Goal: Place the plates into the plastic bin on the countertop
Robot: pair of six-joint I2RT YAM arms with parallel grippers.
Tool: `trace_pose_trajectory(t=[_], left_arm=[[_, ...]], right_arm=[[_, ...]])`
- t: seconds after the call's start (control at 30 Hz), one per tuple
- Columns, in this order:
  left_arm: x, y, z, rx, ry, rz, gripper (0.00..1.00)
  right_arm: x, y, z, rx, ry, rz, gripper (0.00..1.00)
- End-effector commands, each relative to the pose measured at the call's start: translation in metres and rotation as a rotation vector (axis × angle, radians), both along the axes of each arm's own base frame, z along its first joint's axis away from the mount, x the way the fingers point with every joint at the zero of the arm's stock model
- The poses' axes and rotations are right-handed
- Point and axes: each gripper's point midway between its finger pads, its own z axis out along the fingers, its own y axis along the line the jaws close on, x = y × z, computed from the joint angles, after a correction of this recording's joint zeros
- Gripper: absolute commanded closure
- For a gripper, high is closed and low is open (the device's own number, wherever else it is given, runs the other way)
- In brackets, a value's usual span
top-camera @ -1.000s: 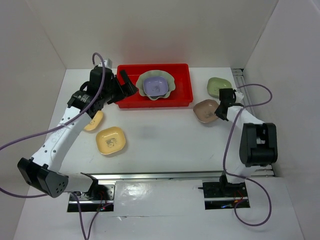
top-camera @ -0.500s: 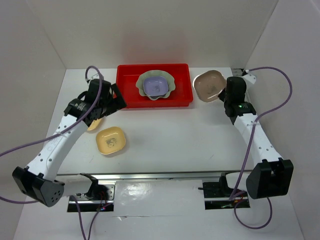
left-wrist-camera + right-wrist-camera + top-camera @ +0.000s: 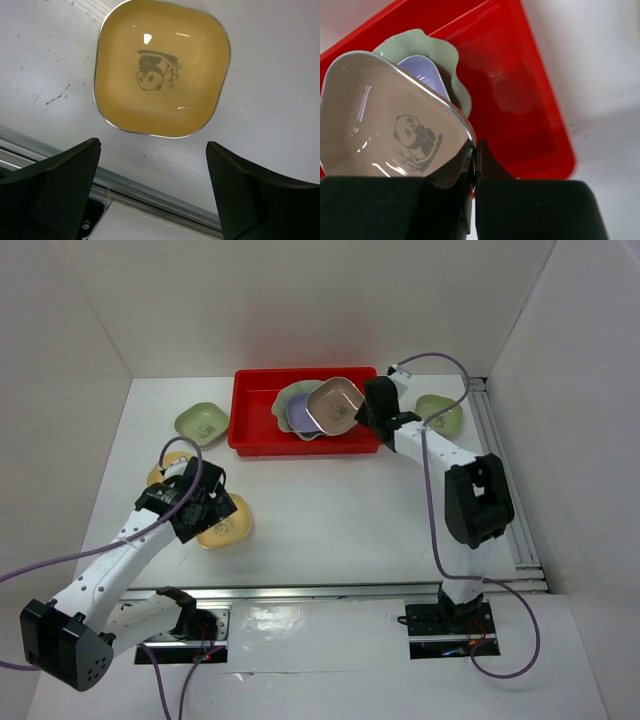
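One tan dish (image 3: 335,403) gripped by right hand (image 3: 364,412) over bin (image 3: 256,432) — left hand (image 3: 152,146) agape above yellow dish (image 3: 160,65).

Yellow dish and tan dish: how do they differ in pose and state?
The yellow dish lies flat on the countertop; the tan dish is tilted above the bin. The yellow dish is ungripped; the right gripper clamps the tan dish. Both are rounded-square with panda prints.
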Motion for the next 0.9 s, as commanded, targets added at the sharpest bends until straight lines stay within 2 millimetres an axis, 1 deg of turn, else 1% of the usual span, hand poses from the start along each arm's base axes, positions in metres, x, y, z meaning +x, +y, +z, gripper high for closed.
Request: trace_pose_trajectory(t=[0.0, 0.03, 0.07, 0.1, 0.13, 0.17, 0.2, 0.23, 0.27, 0.3, 0.33, 0.37, 0.4, 0.43, 0.47, 0.5, 0.53, 0.57, 0.6, 0.63, 0.67, 0.73, 0.77, 0.8, 0.83, 0.87], left_arm=[[-0.003, 0.004, -0.008, -0.004, -0.012, 0.051, 0.0], [-0.004, 0.004, -0.011, 0.003, -0.009, 0.041, 0.0], [0.0, 0.001, -0.012, 0.003, -0.024, 0.019, 0.0], [-0.002, 0.002, -0.016, 0.011, -0.024, 0.003, 0.0], [0.0, 0.002, -0.019, 0.017, -0.028, -0.011, 0.0], [0.001, 0.002, -0.02, 0.02, -0.033, -0.018, 0.0], [0.004, -0.003, -0.021, 0.005, -0.042, -0.035, 0.0], [0.004, -0.007, -0.027, -0.002, -0.032, -0.049, 0.0], [0.005, -0.011, -0.03, 0.001, -0.025, -0.062, 0.0], [0.008, -0.009, -0.035, 0.017, -0.018, -0.055, 0.02], [0.008, -0.01, -0.038, 0.028, -0.011, -0.061, 0.02], [0.008, -0.009, -0.041, 0.029, -0.01, -0.061, 0.02], [0.009, -0.008, -0.046, 0.037, -0.003, -0.049, 0.02], [0.009, -0.009, -0.045, 0.029, -0.006, -0.036, 0.02], [0.009, -0.012, -0.048, 0.022, -0.011, -0.039, 0.02], [0.007, -0.011, -0.052, 0.026, -0.002, -0.039, 0.02], [0.007, -0.009, -0.051, 0.035, -0.005, -0.035, 0.02], [0.009, -0.01, -0.051, 0.032, -0.014, -0.034, 0.02], [0.009, -0.01, -0.051, 0.032, -0.014, -0.034, 0.02], [0.01, -0.008, -0.052, 0.044, -0.009, -0.03, 0.03], [0.01, -0.008, -0.052, 0.044, -0.009, -0.03, 0.03], [0.011, -0.009, -0.053, 0.044, -0.009, -0.03, 0.04], [0.011, -0.009, -0.056, 0.048, 0.0, -0.03, 0.04], [0.012, -0.007, -0.055, 0.056, -0.003, -0.026, 0.04], [0.012, -0.007, -0.059, 0.059, 0.003, -0.026, 0.05], [0.012, -0.007, -0.059, 0.059, 0.003, -0.026, 0.07]], right_arm=[[0.038, 0.016, 0.056, 0.125, -0.162, -0.107, 1.0], [0.043, 0.026, 0.043, 0.12, -0.138, -0.106, 1.0], [0.045, 0.036, 0.039, 0.124, -0.127, -0.096, 1.0], [0.055, 0.039, 0.055, 0.152, -0.156, -0.113, 1.0], [0.059, 0.05, 0.04, 0.148, -0.13, -0.106, 1.0], [0.061, 0.057, 0.036, 0.141, -0.123, -0.102, 1.0], [0.071, 0.059, 0.051, 0.161, -0.153, -0.12, 1.0], [0.075, 0.067, 0.049, 0.16, -0.149, -0.112, 1.0], [0.079, 0.07, 0.016, 0.131, -0.075, -0.121, 1.0], [0.091, 0.082, 0.013, 0.127, -0.08, -0.12, 1.0], [0.092, 0.08, 0.005, 0.104, -0.054, -0.132, 1.0], [0.093, 0.087, 0.002, 0.1, -0.048, -0.124, 1.0], [0.1, 0.089, 0.01, 0.109, -0.071, -0.13, 1.0], [0.099, 0.089, 0.003, 0.099, -0.055, -0.131, 1.0], [0.098, 0.094, -0.002, 0.089, -0.049, -0.13, 1.0], [0.098, 0.094, -0.003, 0.089, -0.049, -0.13, 1.0], [0.092, 0.095, -0.014, 0.068, -0.03, -0.133, 1.0], [0.09, 0.094, -0.007, 0.076, -0.042, -0.132, 1.0], [0.09, 0.094, -0.011, 0.077, -0.044, -0.132, 0.98], [0.084, 0.095, -0.015, 0.065, -0.034, -0.131, 0.98], [0.085, 0.096, -0.013, 0.072, -0.044, -0.131, 0.96], [0.085, 0.096, -0.013, 0.062, -0.044, -0.126, 0.9], [0.085, 0.096, -0.013, 0.062, -0.044, -0.126, 0.85], [0.085, 0.097, -0.013, 0.058, -0.04, -0.114, 0.74], [0.085, 0.097, -0.013, 0.05, -0.04, -0.11, 0.6], [0.084, 0.102, -0.011, 0.046, -0.049, -0.095, 0.43]])
